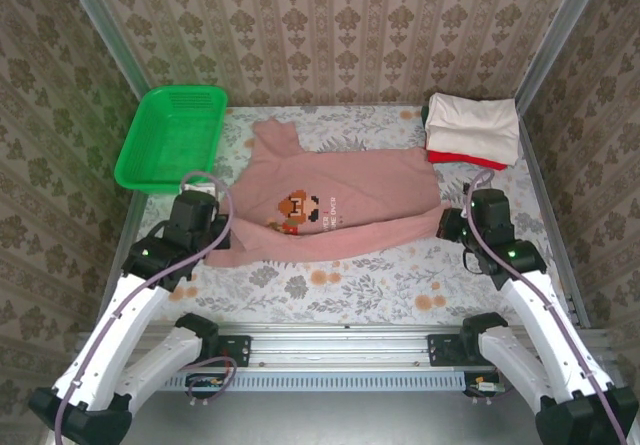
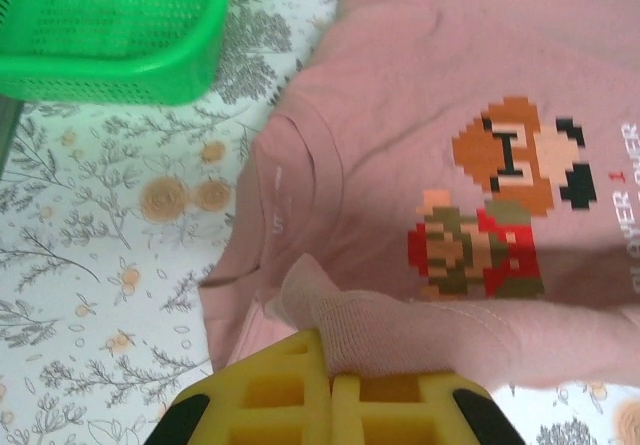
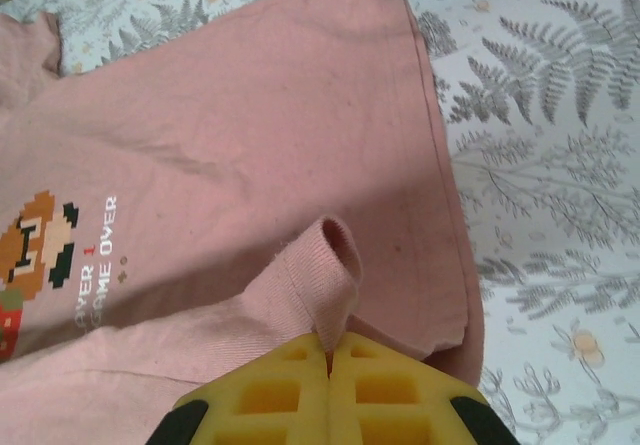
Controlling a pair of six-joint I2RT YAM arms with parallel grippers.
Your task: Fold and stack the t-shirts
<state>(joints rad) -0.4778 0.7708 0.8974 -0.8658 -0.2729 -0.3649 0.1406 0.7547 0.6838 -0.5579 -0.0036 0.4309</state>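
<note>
- Dusty-pink t-shirt (image 1: 340, 200) lies across the middle of the floral table (image 1: 400, 285), print side up, collar end to the left.
- Far left, back corner: green mesh basket (image 1: 170, 135), near the shirt's sleeve.
- Left gripper (image 2: 330, 365) sits at the shirt's near-left edge. Its yellow pads are pressed together on a bunched fold of pink cloth close to the collar.
- Pixel-figure print (image 2: 500, 205) is mid-chest, with lettering to its right.
- Right gripper (image 3: 328, 350) sits at the near-right corner, pads pinched tight on a small loop of hem.
- Far right, back corner: cream folded t-shirt (image 1: 472, 123) on top of a red folded t-shirt (image 1: 455, 157), just beyond the pink hem. Contact unclear.
</note>
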